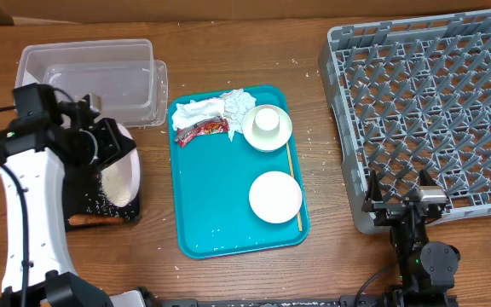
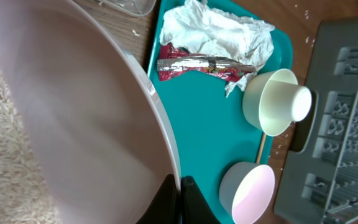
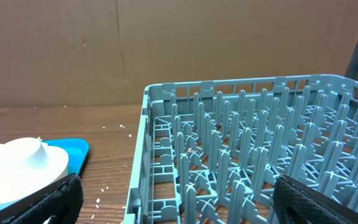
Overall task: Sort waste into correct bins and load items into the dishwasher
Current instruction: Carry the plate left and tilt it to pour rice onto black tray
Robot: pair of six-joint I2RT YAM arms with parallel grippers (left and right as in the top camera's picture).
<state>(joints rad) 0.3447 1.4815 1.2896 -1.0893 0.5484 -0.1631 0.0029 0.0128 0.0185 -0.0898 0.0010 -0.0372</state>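
Note:
My left gripper (image 1: pixel 109 147) (image 2: pixel 180 186) is shut on the rim of a pale pink plate (image 1: pixel 119 175) (image 2: pixel 73 106). The plate is tilted over the black bin (image 1: pixel 132 211), and pale grains cling to it. An orange carrot (image 1: pixel 92 220) lies at the bin's front edge. On the teal tray (image 1: pixel 220 213) lie crumpled napkins (image 1: pixel 224 107) (image 2: pixel 216 28), a red wrapper (image 1: pixel 201 130) (image 2: pixel 204 65), a cup (image 1: pixel 267 120) (image 2: pixel 278 102) in a bowl, a round white bowl (image 1: pixel 275 197) and a wooden stick (image 1: pixel 294 183). My right gripper (image 1: pixel 396 203) (image 3: pixel 176 190) stands open at the grey dishwasher rack's (image 1: pixel 433 102) (image 3: pixel 260 143) near corner.
A clear plastic container (image 1: pixel 92 72) and its lid stand behind the black bin. White crumbs dot the wooden table between the tray and the rack. A brown cardboard wall rises behind the rack in the right wrist view.

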